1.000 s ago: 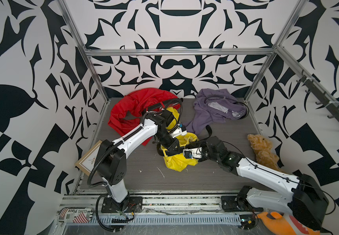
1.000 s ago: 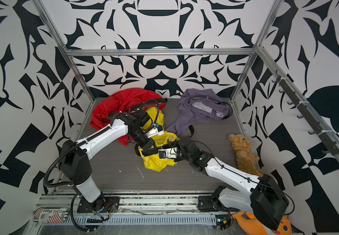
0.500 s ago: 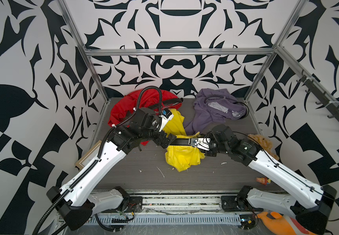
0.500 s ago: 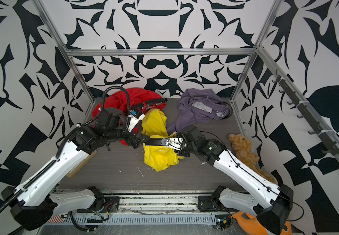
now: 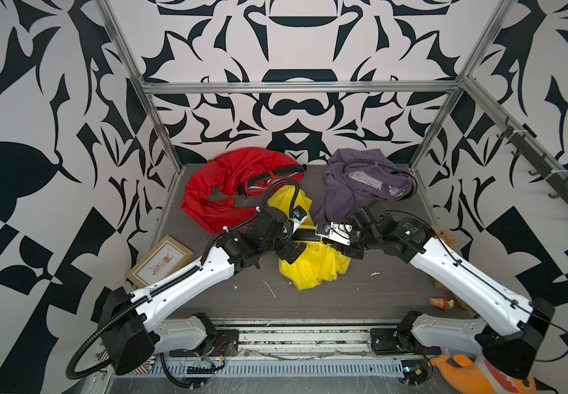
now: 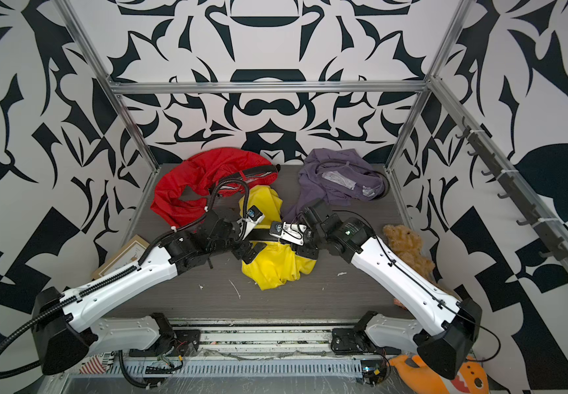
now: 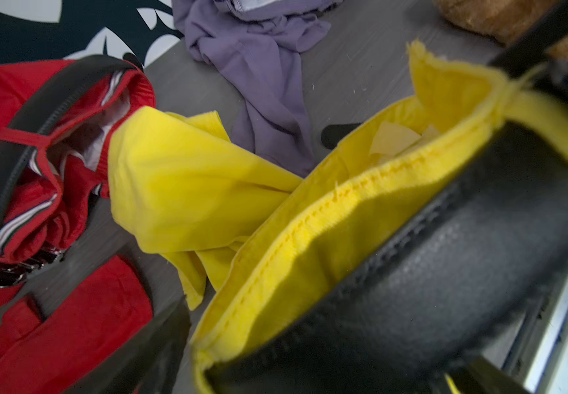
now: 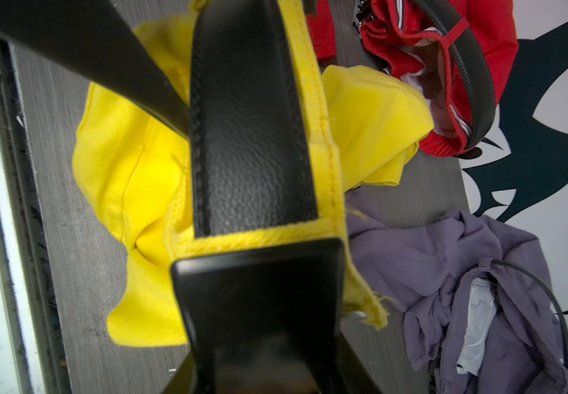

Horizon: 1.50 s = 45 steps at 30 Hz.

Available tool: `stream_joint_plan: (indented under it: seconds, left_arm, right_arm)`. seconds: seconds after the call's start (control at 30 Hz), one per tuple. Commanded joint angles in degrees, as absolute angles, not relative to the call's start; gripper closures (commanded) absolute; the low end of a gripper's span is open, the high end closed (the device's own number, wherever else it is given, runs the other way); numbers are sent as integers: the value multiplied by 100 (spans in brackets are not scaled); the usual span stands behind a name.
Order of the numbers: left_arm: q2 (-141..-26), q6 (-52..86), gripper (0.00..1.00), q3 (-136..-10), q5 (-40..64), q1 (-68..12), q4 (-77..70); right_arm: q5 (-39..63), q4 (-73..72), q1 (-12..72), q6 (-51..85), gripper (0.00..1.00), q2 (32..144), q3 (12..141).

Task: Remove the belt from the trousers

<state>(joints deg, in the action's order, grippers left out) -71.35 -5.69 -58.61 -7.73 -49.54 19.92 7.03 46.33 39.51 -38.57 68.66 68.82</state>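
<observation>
Arms were raised since earlier; left gripper (image 5: 293,237) was spread wide around belt (image 5: 304,235), right gripper (image 5: 335,238) clamped on buckle end of yellow trousers' belt, open floor (image 5: 361,293) beneath.

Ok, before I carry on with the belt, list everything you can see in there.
yellow trousers: one, yellow, centre, waistband held up between the arms
black belt: one, black, threaded in the yellow waistband
red trousers: one, red, back left
dark belt: one, black, on the red trousers
purple trousers: one, purple, back right
picture frame: one, tan, left edge
teddy bear: one, brown, right edge
small toy: one, red and yellow, front right
orange plush: one, orange, front right corner
left gripper: one, black, jaws open at the black belt
right gripper: one, black, jaws shut on the black belt's buckle end
</observation>
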Motion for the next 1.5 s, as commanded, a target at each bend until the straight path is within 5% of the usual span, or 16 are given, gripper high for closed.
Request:
stream_joint_plan:
  seconds: [0.0, 0.3, 0.53, 0.67, 0.8, 0.93, 1.47]
  left_arm:
    - [-7258, -644, 4, -5803, -955, -4974, 1098]
    - [-7745, -625, 31, -5494, -670, -4975, 822]
    - [-7802, -458, 100, -5119, -872, -4838, 533]
    - [-7786, -253, 100, -4951, -405, -4633, 631]
    - [-7864, -127, 100, -5037, -52, -4623, 930]
    - [-7902, -67, 100, -5037, 160, -4606, 1058]
    - [-7834, 39, 100, -5127, 351, -4544, 1265]
  right_arm:
    - [1269, 4587, 3840, -3536, 85, 6825, 7124]
    - [1604, 4814, 3600, -3484, 86, 7066, 6997]
    - [1782, 4825, 3329, -3424, 84, 7186, 6878]
    - [1848, 4698, 3295, -3324, 76, 7267, 6677]
    - [1672, 3977, 3294, -3243, 51, 6914, 6138]
    - [1749, 3254, 3289, -3266, 41, 6396, 5604]
    - [2030, 2249, 3512, -3256, 44, 6205, 5224]
